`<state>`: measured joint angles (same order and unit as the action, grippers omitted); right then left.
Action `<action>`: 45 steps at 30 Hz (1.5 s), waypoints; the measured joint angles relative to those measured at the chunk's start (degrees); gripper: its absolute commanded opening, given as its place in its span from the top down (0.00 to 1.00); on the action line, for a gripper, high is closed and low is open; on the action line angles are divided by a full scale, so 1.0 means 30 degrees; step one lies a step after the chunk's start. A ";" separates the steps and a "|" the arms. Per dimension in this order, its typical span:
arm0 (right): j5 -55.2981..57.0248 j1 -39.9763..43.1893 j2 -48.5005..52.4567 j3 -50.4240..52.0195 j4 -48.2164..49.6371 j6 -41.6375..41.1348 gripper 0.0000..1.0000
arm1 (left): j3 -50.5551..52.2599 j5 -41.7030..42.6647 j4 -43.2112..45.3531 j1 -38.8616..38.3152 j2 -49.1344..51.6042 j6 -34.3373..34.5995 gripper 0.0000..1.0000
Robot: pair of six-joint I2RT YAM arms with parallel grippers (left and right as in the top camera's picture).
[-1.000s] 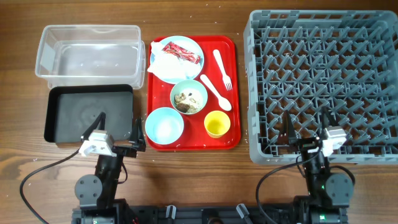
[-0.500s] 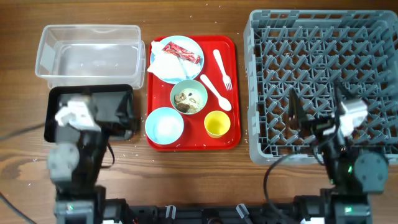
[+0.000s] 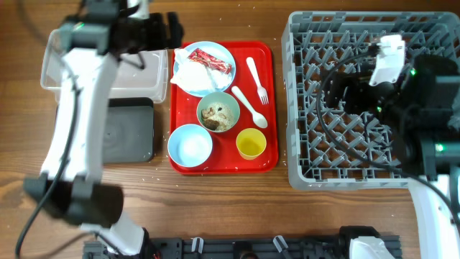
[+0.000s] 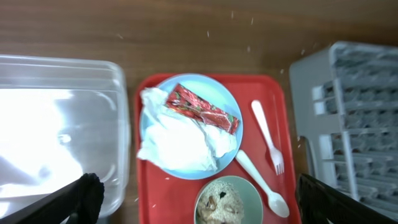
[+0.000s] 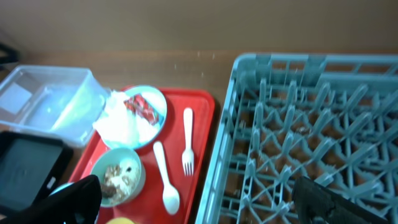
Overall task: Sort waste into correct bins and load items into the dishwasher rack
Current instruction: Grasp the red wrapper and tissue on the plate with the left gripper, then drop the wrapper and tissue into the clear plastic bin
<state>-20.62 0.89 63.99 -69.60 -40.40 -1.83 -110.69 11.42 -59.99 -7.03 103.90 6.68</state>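
Overhead, the dishwasher rack [image 3: 291,108] fills the right side of the worktop [image 3: 237,208], with no dishes seen in it. The right arm hangs above it, and the right wrist view shows the right tool [image 5: 196,186] spread wide and holding nothing. The clear tub [image 3: 136,75] sits upper left with the black tray [image 3: 129,133] just below it. The red serving tray [image 3: 269,155] lies between these two and the rack.

The left tool [image 4: 198,179], also wide and empty, hovers over the plate [image 4: 208,88] at the top of that tray. Below the plate are the crumb bowl [image 3: 203,106], the empty bowl [image 3: 190,144] and the yellow cup [image 3: 251,143]. The fork [image 3: 257,79] and spoon [image 3: 249,106] lie to the right.

The step in hand looks like a first reach for the waste on the plate. The wrapper [image 4: 202,111] lies across the napkin [image 4: 177,140], so the left tool would best descend on the wrapper alone. It should close across the narrow width and stay clear of the plate rim.

Only the overhead view shows the empty bowl and the cup whole. Only the left wrist view shows plainly how the wrapper overlaps the napkin. The crumbs [image 3: 218,114] sit untouched in their bowl.
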 measured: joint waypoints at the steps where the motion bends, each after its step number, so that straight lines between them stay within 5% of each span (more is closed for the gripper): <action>1: -0.0102 0.0000 0.0350 0.0000 -0.0160 0.0000 0.00 | -0.0291 -0.0015 0.0073 -0.0437 0.1209 0.0000 0.00; 7: -0.0270 0.0000 0.1909 -0.0029 -0.1508 -0.0685 0.00 | -0.0306 0.0903 0.1814 -0.1800 0.4663 0.0189 0.00; 15: -0.0277 0.0000 0.2200 -0.0029 -0.2404 -0.0889 0.00 | -0.0452 -0.3155 0.4415 -0.2980 0.8757 0.6411 0.00; 23: -0.0277 0.0000 0.2208 -0.0029 -0.2871 -0.0896 0.00 | -0.0452 -0.3861 0.4758 -0.3344 1.0790 0.7257 0.00; 24: -0.0277 0.0000 0.2208 -0.0029 -0.2900 -0.0889 0.00 | -0.0517 -0.3934 0.4758 -0.3344 1.0907 0.7300 0.09; 25: -0.0277 0.0000 0.2215 -0.0029 -0.2907 -0.0889 0.00 | -0.0561 -0.4014 0.4750 -0.3366 1.0907 0.7322 0.31; 29: -0.0277 0.0000 0.2215 -0.0029 -0.3089 -0.0889 0.00 | -0.0576 -0.4357 0.4583 -0.3315 1.1052 0.7380 0.91; 30: -0.0277 0.0000 0.2215 -0.0029 -0.3177 -0.0889 0.00 | -0.0576 -0.4357 0.4503 -0.3300 1.1074 0.7424 0.96; 40: -0.0277 0.0000 0.2215 -0.0029 -0.3257 -0.0889 0.00 | -0.2033 -0.4277 0.2062 -0.3126 1.1001 0.7162 0.96; 45: -0.0277 0.0000 0.2215 -0.0029 -0.3257 -0.0889 0.00 | -0.3213 -0.4153 0.0933 -0.1945 0.6856 0.7155 0.96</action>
<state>-21.45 0.89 70.63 -69.69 -50.17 -4.49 -120.33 -1.04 -57.19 -12.86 124.46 28.14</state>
